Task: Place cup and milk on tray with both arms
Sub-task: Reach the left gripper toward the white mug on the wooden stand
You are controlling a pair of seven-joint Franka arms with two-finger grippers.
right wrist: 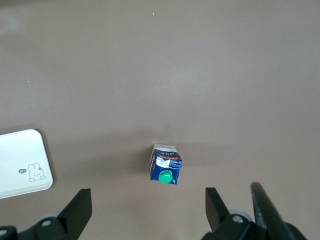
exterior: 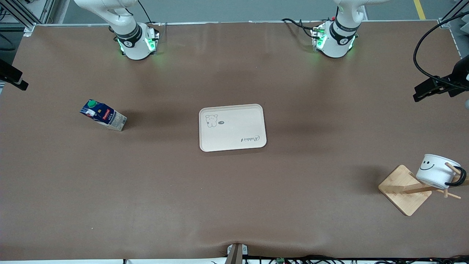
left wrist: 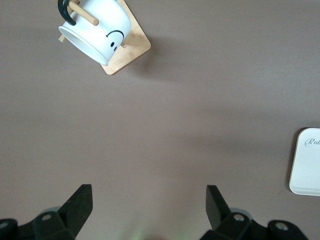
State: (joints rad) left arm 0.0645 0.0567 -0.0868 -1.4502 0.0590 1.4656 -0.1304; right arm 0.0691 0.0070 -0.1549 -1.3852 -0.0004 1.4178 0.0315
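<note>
The cream tray lies at the table's middle, with nothing on it. The dark-blue milk carton with a green cap stands on the table toward the right arm's end. The white smiley cup hangs by its black handle on a wooden peg rack toward the left arm's end, nearer the front camera than the tray. My left gripper is open and empty high over bare table, with the cup far ahead. My right gripper is open and empty, high above the milk.
Both arm bases stand at the table's back edge. My black grippers jut in at both ends of the table. The tray's edge shows in both wrist views.
</note>
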